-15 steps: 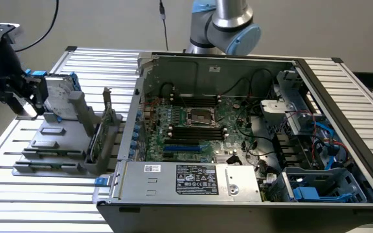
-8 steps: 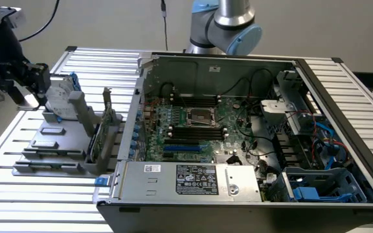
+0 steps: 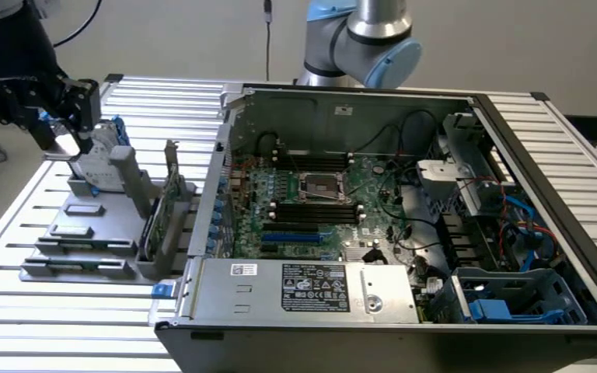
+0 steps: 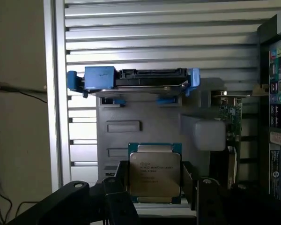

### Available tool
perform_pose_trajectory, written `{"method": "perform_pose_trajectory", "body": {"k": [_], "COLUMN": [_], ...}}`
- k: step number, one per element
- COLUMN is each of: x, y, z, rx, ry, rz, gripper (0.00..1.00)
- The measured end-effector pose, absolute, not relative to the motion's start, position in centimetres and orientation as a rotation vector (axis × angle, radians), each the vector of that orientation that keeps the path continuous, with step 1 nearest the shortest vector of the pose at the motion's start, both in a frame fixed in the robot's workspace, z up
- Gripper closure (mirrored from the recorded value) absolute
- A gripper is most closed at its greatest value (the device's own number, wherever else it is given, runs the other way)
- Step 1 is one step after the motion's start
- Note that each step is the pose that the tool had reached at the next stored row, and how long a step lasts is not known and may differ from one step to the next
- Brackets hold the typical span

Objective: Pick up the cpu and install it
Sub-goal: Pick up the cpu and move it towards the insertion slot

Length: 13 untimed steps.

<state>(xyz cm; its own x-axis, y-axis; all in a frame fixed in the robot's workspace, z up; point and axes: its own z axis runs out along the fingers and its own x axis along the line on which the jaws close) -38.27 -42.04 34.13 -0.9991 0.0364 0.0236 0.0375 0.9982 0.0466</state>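
Your claw (image 3: 62,146) pinching small flat square silver-topped cpu (image 4: 154,174) by opposite edges, above grey plastic rack (image 4: 145,117) on slatted metal tabletop (image 3: 71,318). Rack holds upright silver hard drive with blue brackets (image 4: 131,80). Open black computer case (image 3: 547,132) contains green motherboard (image 3: 371,183).

Arm (image 3: 366,35): one, grey with blue joint caps, rising at the far side. Gripper (image 3: 60,144): black, at the exterior view's far left, pointing down; fingers (image 4: 207,199) set wide, clasping the cpu (image 4: 154,174) between them.
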Motion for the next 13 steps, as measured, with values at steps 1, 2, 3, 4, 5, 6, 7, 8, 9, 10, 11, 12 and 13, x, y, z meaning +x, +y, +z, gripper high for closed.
{"method": "perform_pose_trajectory", "body": {"k": [1, 2, 3, 4, 5, 6, 7, 8, 9, 10, 11, 12, 13], "x": [-37.8, -37.4, -36.9, -36.5, -36.0, -35.6, -35.1, -34.7, -34.2, -33.7, -33.3, -32.8, -32.4], "y": [-42.0, -42.0, -42.0, -42.0, -42.0, -42.0, -42.0, -42.0, -42.0, -42.0, -42.0, -42.0, -42.0], "z": [34.4, 34.6, 34.9, 35.1, 35.3, 35.5, 35.8, 36.0, 36.2, 36.4, 36.6, 36.8, 37.0], "rx": [-0.058, -0.058, -0.058, -0.058, -0.058, -0.058, -0.058, -0.058, -0.058, -0.058, -0.058, -0.058, -0.057], "ry": [-3.117, -3.116, -3.116, -3.115, -3.115, -3.115, -3.115, -3.114, -3.114, -3.114, -3.114, -3.114, -3.114], "rz": [-0.075, -0.076, -0.077, -0.078, -0.080, -0.081, -0.082, -0.084, -0.085, -0.087, -0.088, -0.090, -0.092], "gripper": [0.45, 0.45, 0.45, 0.45, 0.45, 0.45, 0.45, 0.45, 0.45, 0.45, 0.45, 0.45, 0.45]}}
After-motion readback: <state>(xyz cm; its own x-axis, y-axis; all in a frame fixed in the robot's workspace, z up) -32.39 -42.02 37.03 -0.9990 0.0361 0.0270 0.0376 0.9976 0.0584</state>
